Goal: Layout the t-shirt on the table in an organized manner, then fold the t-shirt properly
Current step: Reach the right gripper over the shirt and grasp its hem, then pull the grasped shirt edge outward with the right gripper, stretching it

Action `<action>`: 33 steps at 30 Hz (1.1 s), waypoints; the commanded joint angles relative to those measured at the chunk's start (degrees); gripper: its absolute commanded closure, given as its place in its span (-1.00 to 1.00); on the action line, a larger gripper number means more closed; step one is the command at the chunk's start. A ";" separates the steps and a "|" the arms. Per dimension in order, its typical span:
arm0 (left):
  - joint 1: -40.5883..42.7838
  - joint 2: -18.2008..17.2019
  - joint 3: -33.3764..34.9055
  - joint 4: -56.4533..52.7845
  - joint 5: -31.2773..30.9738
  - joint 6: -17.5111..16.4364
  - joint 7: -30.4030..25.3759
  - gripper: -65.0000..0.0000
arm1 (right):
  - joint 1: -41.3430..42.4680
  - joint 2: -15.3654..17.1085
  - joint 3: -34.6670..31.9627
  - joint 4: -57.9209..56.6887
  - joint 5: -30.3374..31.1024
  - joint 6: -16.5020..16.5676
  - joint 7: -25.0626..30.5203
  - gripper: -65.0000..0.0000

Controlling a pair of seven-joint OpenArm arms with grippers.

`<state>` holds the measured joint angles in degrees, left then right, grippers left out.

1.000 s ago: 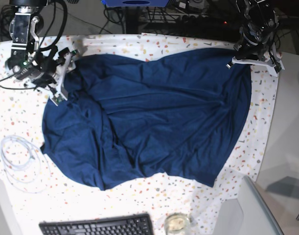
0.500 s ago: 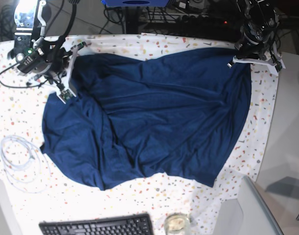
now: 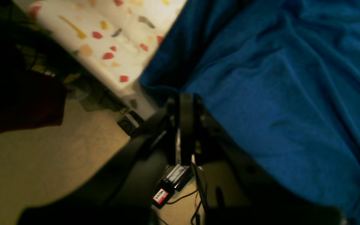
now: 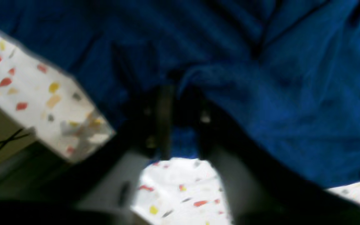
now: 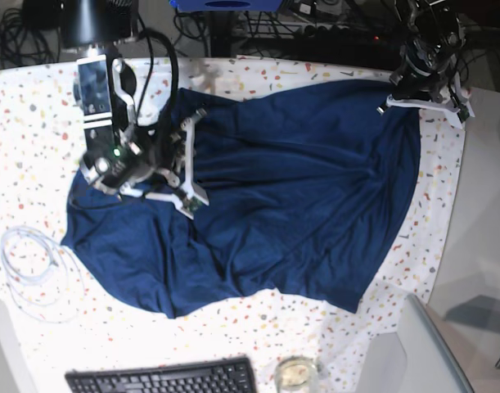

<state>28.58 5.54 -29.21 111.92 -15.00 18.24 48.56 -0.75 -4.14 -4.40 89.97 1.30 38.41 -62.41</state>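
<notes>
The dark navy t-shirt (image 5: 299, 188) lies spread and wrinkled over the speckled table (image 5: 37, 147). My left gripper (image 5: 425, 105) sits at the shirt's far right corner. In the left wrist view its fingers (image 3: 183, 100) are pressed together on the t-shirt's (image 3: 277, 78) edge at the table (image 3: 120, 37) rim. My right gripper (image 5: 194, 162) is over the shirt's upper left part. The right wrist view is blurred, and there my right gripper (image 4: 183, 103) has a bunched fold of t-shirt (image 4: 292, 93) between its fingers, above the table (image 4: 27, 81).
A coiled clear tube (image 5: 33, 262) lies at the left. A black keyboard (image 5: 164, 379) and a small glass (image 5: 296, 374) sit at the front edge. A plain grey surface (image 5: 479, 246) borders the right. Cables hang behind the far edge.
The right arm swung from the far-left corner rightward onto the shirt, and the shirt's upper left edge shifted right with it. The left arm has stayed put.
</notes>
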 commanded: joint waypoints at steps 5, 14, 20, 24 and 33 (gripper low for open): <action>0.13 -0.40 -0.37 1.18 0.37 0.18 -0.95 1.00 | 0.36 1.55 11.31 8.18 0.68 0.05 0.83 -0.45; -0.05 -2.42 -0.37 1.18 0.37 0.18 -0.95 1.00 | -3.86 0.67 41.63 8.88 7.27 1.59 -6.64 -0.55; -0.05 -2.42 -0.37 1.18 0.37 0.18 -0.95 1.00 | -2.19 1.28 48.93 -2.72 23.18 1.59 -14.38 -0.56; 0.13 -2.42 -0.46 1.18 0.37 0.18 -0.86 1.00 | -0.17 1.55 49.37 -9.40 28.11 1.59 -14.99 -0.56; 0.30 -2.42 -0.46 1.18 0.37 0.18 -0.86 1.00 | 5.98 1.11 55.44 -20.30 29.86 1.59 -14.38 -0.55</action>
<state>28.60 3.44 -29.54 111.92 -14.98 18.24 48.49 4.71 -3.38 50.96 69.25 30.94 39.72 -76.90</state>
